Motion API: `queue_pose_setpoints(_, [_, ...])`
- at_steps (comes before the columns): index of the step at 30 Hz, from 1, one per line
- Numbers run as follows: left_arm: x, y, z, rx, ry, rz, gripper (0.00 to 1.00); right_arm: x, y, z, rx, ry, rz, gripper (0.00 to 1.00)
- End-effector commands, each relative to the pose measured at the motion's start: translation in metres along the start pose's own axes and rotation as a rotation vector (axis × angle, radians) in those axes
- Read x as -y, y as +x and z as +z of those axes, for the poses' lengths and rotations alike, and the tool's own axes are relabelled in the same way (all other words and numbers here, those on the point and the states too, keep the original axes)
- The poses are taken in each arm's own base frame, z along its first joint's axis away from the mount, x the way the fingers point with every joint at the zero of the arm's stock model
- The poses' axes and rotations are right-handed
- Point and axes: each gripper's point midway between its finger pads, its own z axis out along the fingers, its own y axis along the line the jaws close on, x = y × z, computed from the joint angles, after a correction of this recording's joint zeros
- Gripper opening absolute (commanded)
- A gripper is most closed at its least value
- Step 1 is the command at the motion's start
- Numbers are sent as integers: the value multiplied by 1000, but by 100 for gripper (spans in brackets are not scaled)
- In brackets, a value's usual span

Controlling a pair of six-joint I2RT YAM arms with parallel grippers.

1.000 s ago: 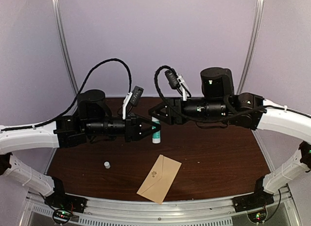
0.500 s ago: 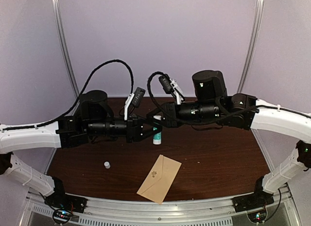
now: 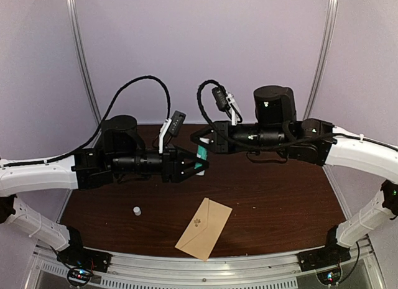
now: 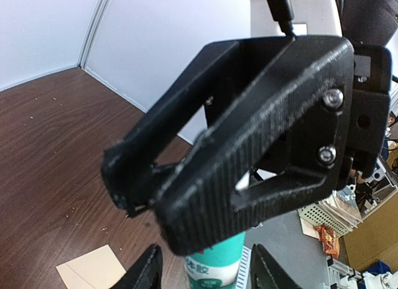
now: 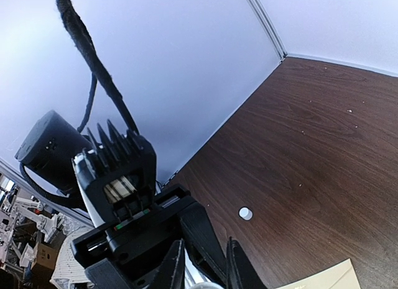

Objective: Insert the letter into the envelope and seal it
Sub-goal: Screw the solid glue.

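Near the front edge of the table (image 3: 280,196) lies the envelope (image 3: 204,229), flat. Above it, the right gripper (image 3: 199,145) pinches a green-and-white glue stick (image 3: 201,154); the fingers (image 4: 146,273) of the left gripper (image 3: 199,167) stand spread on either side of it. A white cap (image 3: 137,211) rests leftward.

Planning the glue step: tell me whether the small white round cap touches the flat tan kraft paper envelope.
Apart. The top external view shows bare dark wooden tabletop between the small white round cap and the flat tan kraft paper envelope.
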Motion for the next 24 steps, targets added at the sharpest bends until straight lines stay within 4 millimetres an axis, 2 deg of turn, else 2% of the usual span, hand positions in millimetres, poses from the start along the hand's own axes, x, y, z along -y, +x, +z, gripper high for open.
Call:
queue_pose_setpoints(1, [2,-5,2,30,20,15,44,-2,-18,-8,74,5,11,0])
queue_pose_setpoints(12, [-2,-7,6,41,6,7,17,5,-13,-4,56,34,11,0])
queue_pose_setpoints(13, [-4,-7,6,43,-7,3,14,6,-14,-4,59,39,9,3])
queue_pose_setpoints(15, [-12,-8,4,51,-54,-13,10,8,-15,-6,67,52,7,20])
queue_pose_setpoints(17, [-21,-13,-2,74,-115,-31,9,12,-17,-9,78,76,4,44])
queue_pose_setpoints(19, [-30,-16,-10,58,-145,-45,8,16,-20,-15,92,108,-3,58])
queue_pose_setpoints(21, [-42,-22,-20,37,-168,-46,8,22,-20,-21,100,138,-14,66])
queue_pose_setpoints(24, [-63,-24,-42,-15,-210,-36,8,32,-13,-24,91,181,-40,70])
